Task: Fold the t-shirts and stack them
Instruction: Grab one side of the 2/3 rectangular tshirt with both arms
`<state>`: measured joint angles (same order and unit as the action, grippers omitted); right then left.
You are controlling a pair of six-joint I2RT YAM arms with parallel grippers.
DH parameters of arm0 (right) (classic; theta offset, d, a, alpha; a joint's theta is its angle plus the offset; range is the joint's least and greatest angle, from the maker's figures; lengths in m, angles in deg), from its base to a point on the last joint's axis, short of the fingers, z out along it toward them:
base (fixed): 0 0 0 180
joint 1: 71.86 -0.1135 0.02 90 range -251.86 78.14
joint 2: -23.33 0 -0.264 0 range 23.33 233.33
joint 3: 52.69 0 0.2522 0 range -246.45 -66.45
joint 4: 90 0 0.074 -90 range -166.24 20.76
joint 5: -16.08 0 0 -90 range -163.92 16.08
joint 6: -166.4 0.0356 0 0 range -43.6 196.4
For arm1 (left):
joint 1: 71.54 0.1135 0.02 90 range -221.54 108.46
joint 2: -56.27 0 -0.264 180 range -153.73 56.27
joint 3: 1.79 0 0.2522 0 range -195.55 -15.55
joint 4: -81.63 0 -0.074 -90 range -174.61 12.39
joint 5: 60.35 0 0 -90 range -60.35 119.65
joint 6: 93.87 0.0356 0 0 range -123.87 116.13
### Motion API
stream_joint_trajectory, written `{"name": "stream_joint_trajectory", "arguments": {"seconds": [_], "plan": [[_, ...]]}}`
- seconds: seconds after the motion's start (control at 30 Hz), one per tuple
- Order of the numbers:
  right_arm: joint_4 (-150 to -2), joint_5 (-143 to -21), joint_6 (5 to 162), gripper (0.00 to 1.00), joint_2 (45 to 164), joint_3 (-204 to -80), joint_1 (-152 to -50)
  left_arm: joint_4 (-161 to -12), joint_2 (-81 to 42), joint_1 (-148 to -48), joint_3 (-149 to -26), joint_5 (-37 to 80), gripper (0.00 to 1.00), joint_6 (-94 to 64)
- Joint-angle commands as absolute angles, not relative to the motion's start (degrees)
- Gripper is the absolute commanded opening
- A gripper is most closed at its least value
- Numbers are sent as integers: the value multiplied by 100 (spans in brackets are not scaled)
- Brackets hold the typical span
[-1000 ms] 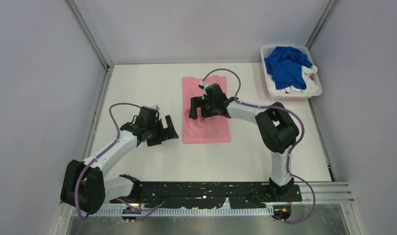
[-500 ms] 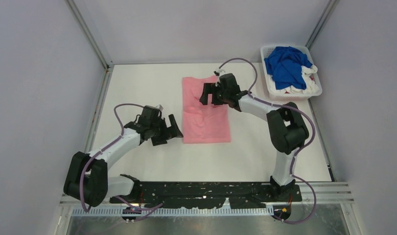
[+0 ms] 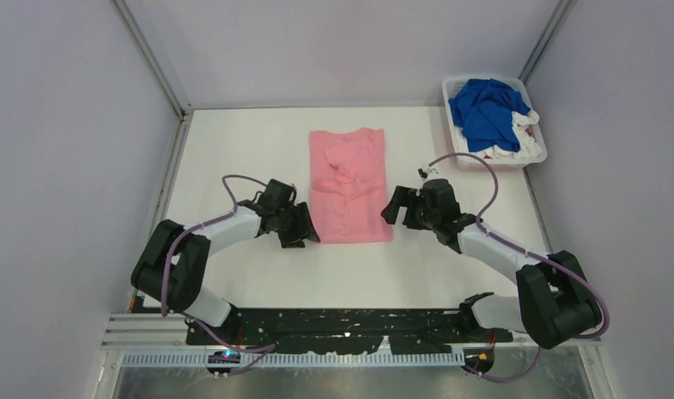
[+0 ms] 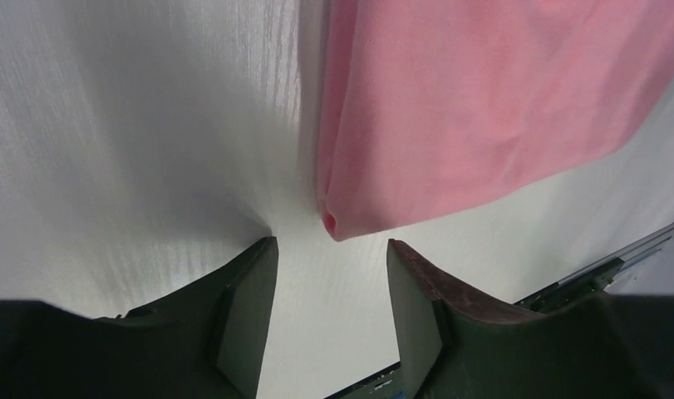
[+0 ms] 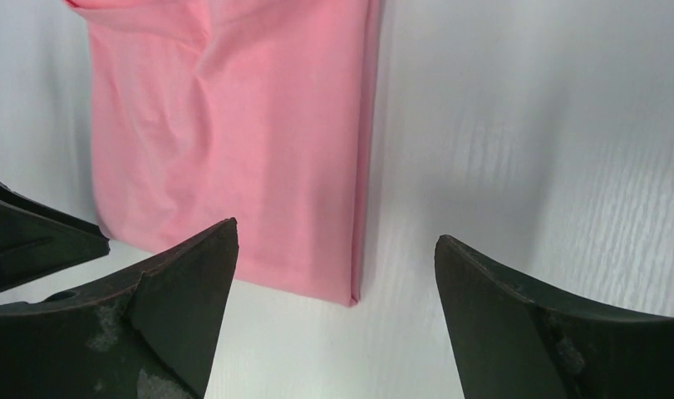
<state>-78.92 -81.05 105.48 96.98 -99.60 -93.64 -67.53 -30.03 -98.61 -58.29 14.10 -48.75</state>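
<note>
Pink t-shirt [image 3: 348, 184], right fingers [image 3: 393, 207] withdrawn to its corner

The overhead camera is looking down on the whole table [image 3: 250, 150]. Both wrist cameras are peering closely at the near corners of the pink t-shirt [image 3: 350, 187].

Left gripper [image 4: 331, 248] sits low over the white table [image 4: 134, 125], jaws parted, nothing between them; the pink t-shirt [image 4: 483, 91] corner lies just ahead of the gap.
</note>
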Motion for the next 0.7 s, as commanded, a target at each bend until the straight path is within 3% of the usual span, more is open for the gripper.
{"name": "stream_joint_trajectory", "arguments": {"seconds": [0.0, 0.17, 0.27, 0.33, 0.4, 0.67], "plan": [[-7851, -7827, 10639, 95, 9212, -9820, -9392, -7014, -3253, -9930, -6049, 1479, 52, -4955], [-7886, -8094, 10704, 96, 9147, -9641, -9396, -7097, -3537, -9962, -6173, 1432, 48, -4993], [-7908, -8249, 10743, 97, 9175, -9565, -9394, -7126, -3657, -9966, -6232, 1456, 39, -4988], [-7932, -8406, 10789, 98, 9217, -9510, -9409, -7124, -3747, -9967, -6272, 1429, 26, -4984], [-7961, -8543, 10840, 100, 9269, -9462, -9468, -7135, -3819, -9975, -6291, 1437, 2, -4999], [-7999, -8279, 11024, 74, 9962, -9610, -9870, -7074, -3619, -9990, -6181, 1609, 0, -4984]]}}
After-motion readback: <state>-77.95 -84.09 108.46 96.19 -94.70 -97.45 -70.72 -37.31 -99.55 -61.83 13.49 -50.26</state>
